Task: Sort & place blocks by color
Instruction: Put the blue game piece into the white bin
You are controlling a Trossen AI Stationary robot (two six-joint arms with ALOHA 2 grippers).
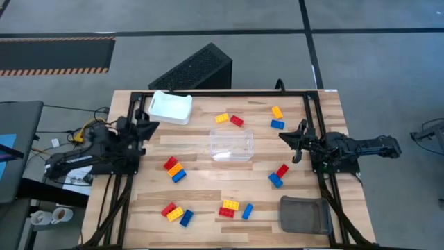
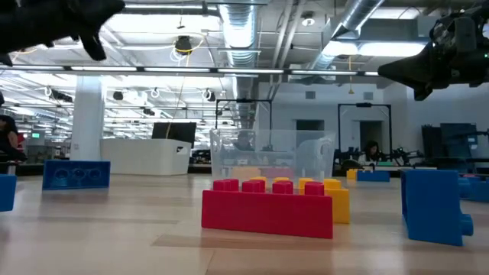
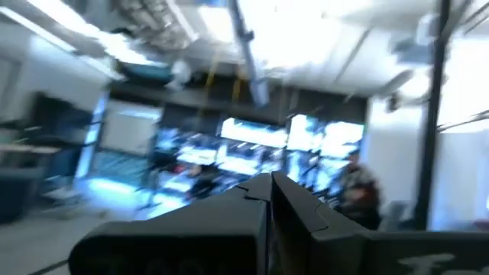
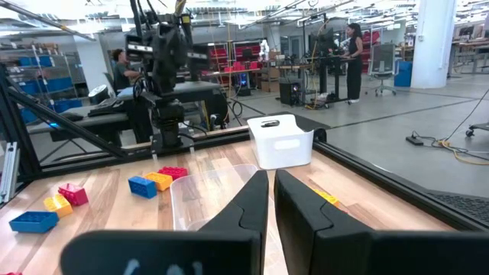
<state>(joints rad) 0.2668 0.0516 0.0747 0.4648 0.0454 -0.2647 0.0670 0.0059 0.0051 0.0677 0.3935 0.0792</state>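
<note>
Small red, blue and yellow-orange blocks lie in loose clusters on the wooden table: red, orange and blue (image 1: 174, 169), red and blue (image 1: 279, 174), yellow and red (image 1: 229, 119), orange and blue (image 1: 277, 117), and two groups near the front edge (image 1: 177, 213) (image 1: 234, 207). In the low view a red block (image 2: 267, 210) lies nearest. My left gripper (image 1: 151, 126) (image 3: 269, 187) is shut with nothing in it, at the table's left edge, raised and tipped upward. My right gripper (image 1: 283, 136) (image 4: 271, 183) is slightly open with nothing in it, level at the right edge, pointing at the table's middle.
A clear tray (image 1: 232, 144) stands at the table's middle, a white tray (image 1: 170, 107) at the far left, a grey tray (image 1: 304, 214) at the near right. Black frame rails run along both sides. Bare wood lies between the block clusters.
</note>
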